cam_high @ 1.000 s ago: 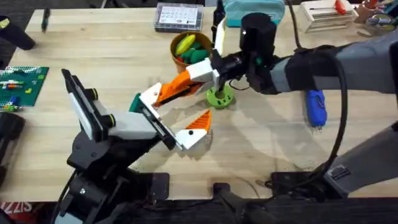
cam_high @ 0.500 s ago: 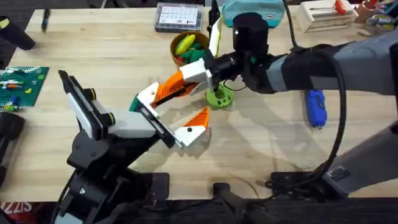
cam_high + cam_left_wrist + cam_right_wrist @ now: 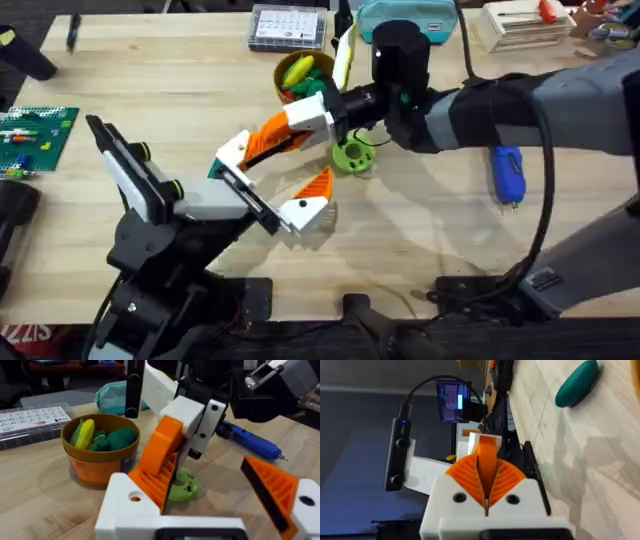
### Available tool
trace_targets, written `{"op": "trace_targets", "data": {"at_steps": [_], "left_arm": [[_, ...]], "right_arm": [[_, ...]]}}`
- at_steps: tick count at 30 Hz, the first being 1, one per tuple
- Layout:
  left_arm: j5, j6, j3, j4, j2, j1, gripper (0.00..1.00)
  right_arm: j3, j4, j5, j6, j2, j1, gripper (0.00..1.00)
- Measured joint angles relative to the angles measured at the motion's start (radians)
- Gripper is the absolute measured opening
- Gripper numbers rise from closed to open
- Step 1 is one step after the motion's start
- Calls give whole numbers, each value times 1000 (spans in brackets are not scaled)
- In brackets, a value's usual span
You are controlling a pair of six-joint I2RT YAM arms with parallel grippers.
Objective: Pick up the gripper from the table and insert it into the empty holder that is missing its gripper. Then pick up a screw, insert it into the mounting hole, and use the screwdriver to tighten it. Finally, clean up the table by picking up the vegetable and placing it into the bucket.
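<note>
Evidently you are on the first step: your right gripper (image 3: 272,140) has its fingers pressed together on the orange-and-white gripper part (image 3: 487,449) and holds it against one side of the left gripper (image 3: 272,182), whose own fingers are spread wide with nothing pinched between them. Whether the part is fully seated in its holder, I cannot tell. Judging by that, your next move calls for a straight, steady push along the holder's slot, then letting go without dragging the part back out. After that you need a screw, and the blue screwdriver (image 3: 508,172) lies on the table (image 3: 180,90) to the right, well apart. The orange-brown bucket (image 3: 290,88) stands just behind the grippers, with vegetables inside
</note>
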Motion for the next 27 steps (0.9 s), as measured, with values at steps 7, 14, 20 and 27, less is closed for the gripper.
{"op": "trace_targets", "data": {"at_steps": [7,14,20,27], "left_arm": [[5,0,0,0,0,0,983],[48,3,0,5,0,0,983],[124,-2,0,1,0,0,983],[180,-19,0,-1,0,0,983]], "right_arm": [[0,-3,-8,-12,0,-1,18],[0,-7,-55,-24,0,-16,19],[1,-76,-101,-52,0,-30,19],[13,-153,-127,-126,0,-35,18]]}}
